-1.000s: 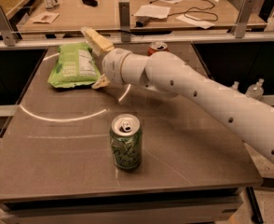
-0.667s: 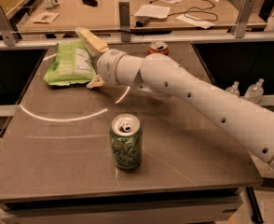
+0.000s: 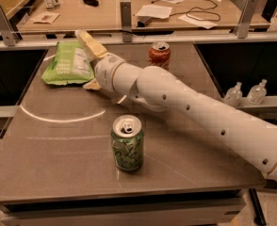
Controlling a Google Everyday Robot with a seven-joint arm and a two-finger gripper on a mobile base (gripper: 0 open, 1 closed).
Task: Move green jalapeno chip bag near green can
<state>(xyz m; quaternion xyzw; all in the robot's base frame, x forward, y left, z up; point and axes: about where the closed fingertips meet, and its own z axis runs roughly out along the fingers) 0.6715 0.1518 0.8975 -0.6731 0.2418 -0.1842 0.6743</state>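
Pressing further to the left than a second ago, and nudging the green jalapeno chip bag (image 3: pixel 67 62) a little the same way with the gripper (image 3: pixel 87 60). Lying flat on the table (image 3: pixel 44 173), with the right end sitting between the jaws and the rest sticking out beyond the fingertips. Standing wide open at this moment, with one finger (image 3: pixel 89 44) along the far edge of the bag and the other at its near corner; not squeezing anything yet, as far as can be judged.

Preparing the grasp, most probably. Needing first to go a little deeper, for catching more of the crinkled foil between the pads and not only the sealed edge. Then closing slowly: being puffy and slippery, probably sliding out under a quick pinch. Lifting a little before travelling, instead of dragging and perhaps folding the bag under itself.

Waiting well apart from the jaws, back behind them and toward the front edge of the table: the green can (image 3: pixel 127 143), upright. Standing much nearer to the jaws, on the wrist side and toward the back of the table: the red can (image 3: pixel 159 54), just beside the arm (image 3: pixel 190 107). Keeping the forearm away from it while swinging round, to avoid knocking it over. Setting down just beside the green can and stopping short of touching, to avoid tipping it.
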